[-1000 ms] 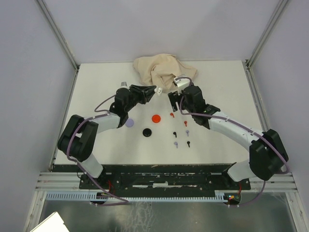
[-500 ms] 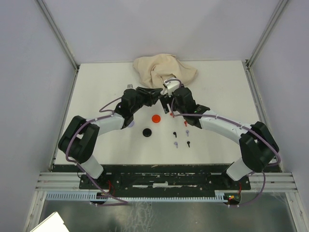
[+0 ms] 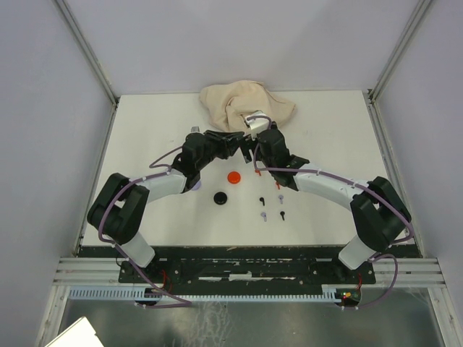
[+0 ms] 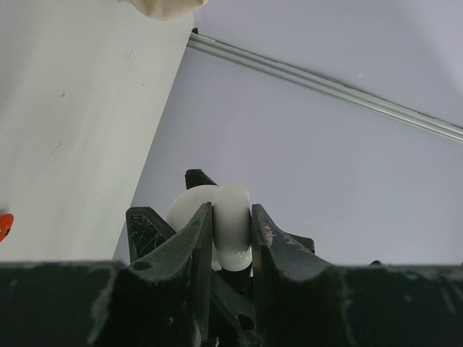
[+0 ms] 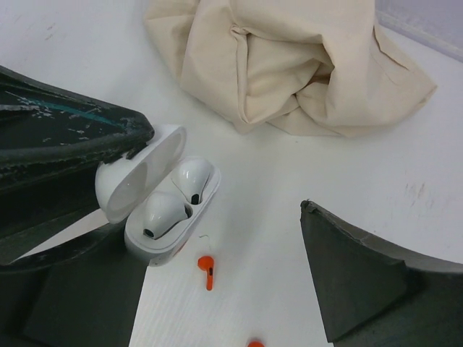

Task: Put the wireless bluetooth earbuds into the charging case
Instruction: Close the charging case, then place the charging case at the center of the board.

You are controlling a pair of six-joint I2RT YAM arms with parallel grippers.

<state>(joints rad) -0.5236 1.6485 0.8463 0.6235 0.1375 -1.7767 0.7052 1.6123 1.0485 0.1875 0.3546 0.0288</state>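
My left gripper [image 4: 231, 217] [image 3: 231, 142] is shut on the white charging case [image 4: 230, 224] and holds it above the table. In the right wrist view the charging case [image 5: 168, 213] stands with its lid open and two white earbuds [image 5: 189, 181] seated in it. My right gripper [image 5: 228, 173] [image 3: 249, 148] is open right beside the case, with nothing gripped. A red earbud [image 5: 207, 271] lies on the table just below the case. Several more earbuds lie loose on the table in the top view: red [image 3: 278, 186], black [image 3: 262, 199] and lavender [image 3: 264, 215].
A crumpled beige cloth [image 3: 246, 105] [image 5: 289, 65] lies behind the grippers. A red disc [image 3: 234, 176] and a black disc [image 3: 220, 197] sit in front of them, and a lavender disc [image 3: 194, 185] shows partly under the left arm. Walls enclose the table on three sides.
My right gripper has swung left and come close up to the left gripper and the case. The left gripper shifted slightly right and kept its hold.
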